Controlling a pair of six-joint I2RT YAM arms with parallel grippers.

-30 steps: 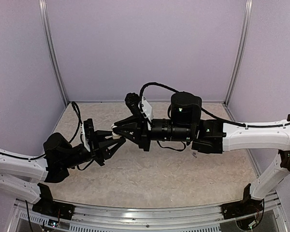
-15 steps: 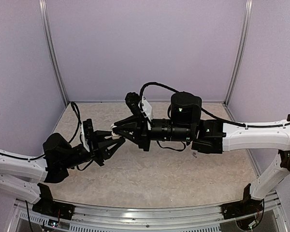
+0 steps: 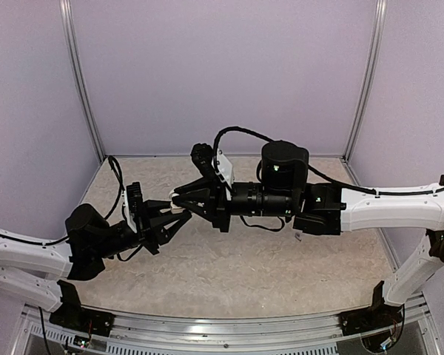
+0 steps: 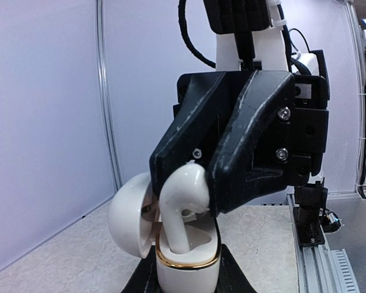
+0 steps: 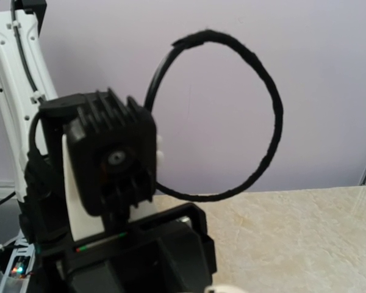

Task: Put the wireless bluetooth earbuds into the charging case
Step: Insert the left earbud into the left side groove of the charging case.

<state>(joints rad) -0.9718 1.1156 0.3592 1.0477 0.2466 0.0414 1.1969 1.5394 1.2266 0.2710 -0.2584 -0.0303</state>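
Left wrist view: left fingers [image 4: 230, 279] clamp case [image 4: 186, 271] upright, lid [image 4: 131, 213] open, steadying it; right fingers [image 4: 250, 140] pinch earbud [image 4: 182, 201], stem down for insertion.

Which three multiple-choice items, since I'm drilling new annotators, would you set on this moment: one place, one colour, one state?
1. Where does the earbud stem go?
A. Up, away from everything.
B. Down into the charging case.
C. Sideways, past the case.
2. What colour is the rim round the case's opening?
A. Blue.
B. Red.
C. Gold.
3. How is the lid?
A. Open, swung aside.
B. Shut.
C. Missing altogether.
Key: B, the stem descends inside the rim; C, a gold band shows in the left wrist view; A, the lid stands beside the opening.
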